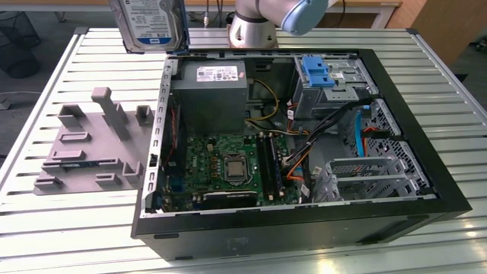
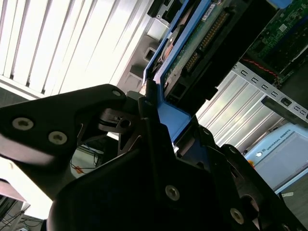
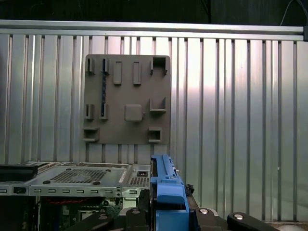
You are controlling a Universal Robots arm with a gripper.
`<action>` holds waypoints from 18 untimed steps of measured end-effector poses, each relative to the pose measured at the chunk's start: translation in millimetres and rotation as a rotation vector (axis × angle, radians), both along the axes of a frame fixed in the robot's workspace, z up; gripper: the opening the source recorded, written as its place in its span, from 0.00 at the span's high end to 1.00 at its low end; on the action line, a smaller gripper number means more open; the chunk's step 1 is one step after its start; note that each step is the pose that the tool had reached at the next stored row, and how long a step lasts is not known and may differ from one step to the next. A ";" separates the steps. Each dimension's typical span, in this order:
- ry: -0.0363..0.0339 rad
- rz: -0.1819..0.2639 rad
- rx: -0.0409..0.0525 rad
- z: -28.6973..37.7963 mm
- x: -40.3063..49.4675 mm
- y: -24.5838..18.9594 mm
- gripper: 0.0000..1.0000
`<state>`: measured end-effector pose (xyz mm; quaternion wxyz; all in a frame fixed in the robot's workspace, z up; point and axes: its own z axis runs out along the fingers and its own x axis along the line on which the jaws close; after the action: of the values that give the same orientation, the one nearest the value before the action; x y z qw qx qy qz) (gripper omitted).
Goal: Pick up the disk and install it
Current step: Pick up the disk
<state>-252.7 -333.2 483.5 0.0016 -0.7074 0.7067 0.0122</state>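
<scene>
As the gripper (image 2: 171,122) is clenching the disk (image 1: 148,23) by its blue frame, the pickup is looking done. Below and to one side of the gripper, the open computer case (image 1: 426,162) is awaiting installation.

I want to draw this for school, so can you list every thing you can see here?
disk: one, silver with a blue frame, held in the air behind the case
case: one, black, lying open on the table
board: one, green, inside the case
power box: one, grey, inside the case, behind the board
bracket: one, blue, in the case's drive cage
cables: several, black, orange and yellow, inside the case
plate: one, grey with raised blocks, on the table at the exterior view's left of the case
table: one, silver slats
arm: one, grey and blue, behind the case
fingers: two, black, clamped on the disk's blue frame
</scene>
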 end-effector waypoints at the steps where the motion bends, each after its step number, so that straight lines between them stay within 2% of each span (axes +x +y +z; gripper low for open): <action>1: 0.0000 0.000 0.0000 0.0 0.3 0.0 0.64; 18: -0.0001 0.000 0.0000 0.0 4.3 0.0 0.64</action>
<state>-248.4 -333.2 483.5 0.0016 -0.7074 0.7067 0.0122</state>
